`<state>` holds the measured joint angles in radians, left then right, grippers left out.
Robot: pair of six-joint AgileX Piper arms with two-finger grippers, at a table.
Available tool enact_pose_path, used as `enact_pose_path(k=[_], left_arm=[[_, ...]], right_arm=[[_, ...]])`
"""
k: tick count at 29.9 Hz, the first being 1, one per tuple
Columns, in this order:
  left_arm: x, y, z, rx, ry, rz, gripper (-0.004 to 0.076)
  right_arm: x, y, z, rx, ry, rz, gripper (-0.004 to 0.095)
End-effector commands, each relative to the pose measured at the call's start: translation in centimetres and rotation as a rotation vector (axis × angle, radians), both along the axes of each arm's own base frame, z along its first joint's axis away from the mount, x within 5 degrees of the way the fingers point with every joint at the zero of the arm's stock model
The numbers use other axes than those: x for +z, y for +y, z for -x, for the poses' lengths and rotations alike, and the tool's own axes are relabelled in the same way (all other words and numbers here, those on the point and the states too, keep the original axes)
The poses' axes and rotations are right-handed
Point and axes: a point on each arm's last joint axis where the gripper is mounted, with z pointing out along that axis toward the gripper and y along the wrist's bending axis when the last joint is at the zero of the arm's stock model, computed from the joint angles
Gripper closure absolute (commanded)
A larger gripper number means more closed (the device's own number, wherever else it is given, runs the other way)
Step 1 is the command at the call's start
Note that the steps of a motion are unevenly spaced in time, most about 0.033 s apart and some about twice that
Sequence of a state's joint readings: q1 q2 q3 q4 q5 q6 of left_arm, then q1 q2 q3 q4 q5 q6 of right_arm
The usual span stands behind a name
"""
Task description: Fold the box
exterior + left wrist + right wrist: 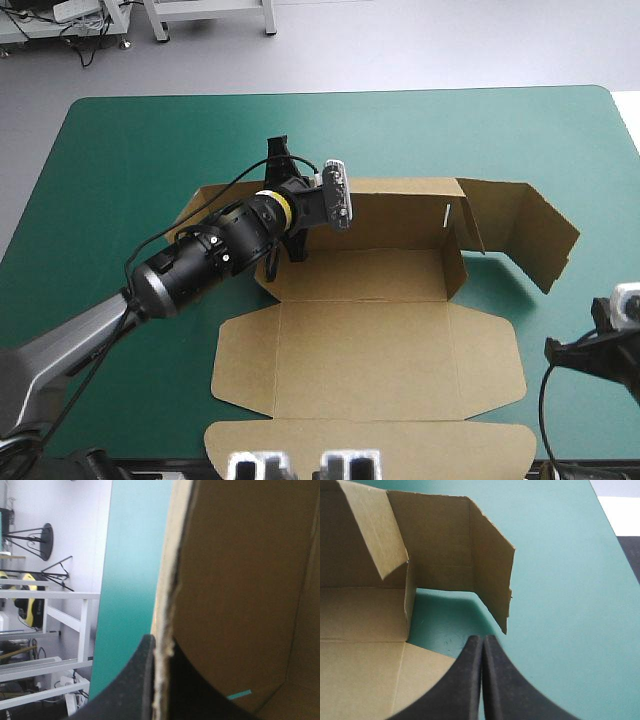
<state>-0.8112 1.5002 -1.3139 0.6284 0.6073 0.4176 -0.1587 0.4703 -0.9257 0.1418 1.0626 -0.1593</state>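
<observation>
A robotics lab: teal-green table (130, 150), white bench frames (159, 20), cables (88, 48) on grey floor (400, 50).

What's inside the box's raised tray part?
Only bare brown board shows inside the box. The left end effector grips its back wall, and that arm hides the corner beneath it.

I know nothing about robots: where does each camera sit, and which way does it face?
High view: above and behind the robot, facing forward and down over the table and box; the left arm reaches in from the left, the right gripper at the right edge.
Left wrist view: on the left wrist, facing along the left gripper, shut on a box wall; both black fingers show.
Right wrist view: on the right wrist, facing past its shut fingers toward the box's right end.
All share the box.
</observation>
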Motion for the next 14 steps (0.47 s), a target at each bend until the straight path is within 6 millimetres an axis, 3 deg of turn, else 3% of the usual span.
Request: enact_pose_path(k=[1, 9, 14], left_arm=[[1.8, 0.7, 1.3, -0.054, -0.138, 0.122, 0.0733], [-2.5, 1.7, 1.6, -0.046, -0.162, 0.003, 0.0733], [-4.5, 2.2, 1.7, -0.021, -0.155, -0.009, 0.0733]], right_arm=[[3.2, -0.1, -3.0, 0.017, -0.072, -0.047, 0.0921], [7.7, 0.0, -10.0, 0.117, -0.063, -0.145, 0.0921], [8.3, 0.1, -14.8, 0.213, -0.008, -0.191, 0.0921]])
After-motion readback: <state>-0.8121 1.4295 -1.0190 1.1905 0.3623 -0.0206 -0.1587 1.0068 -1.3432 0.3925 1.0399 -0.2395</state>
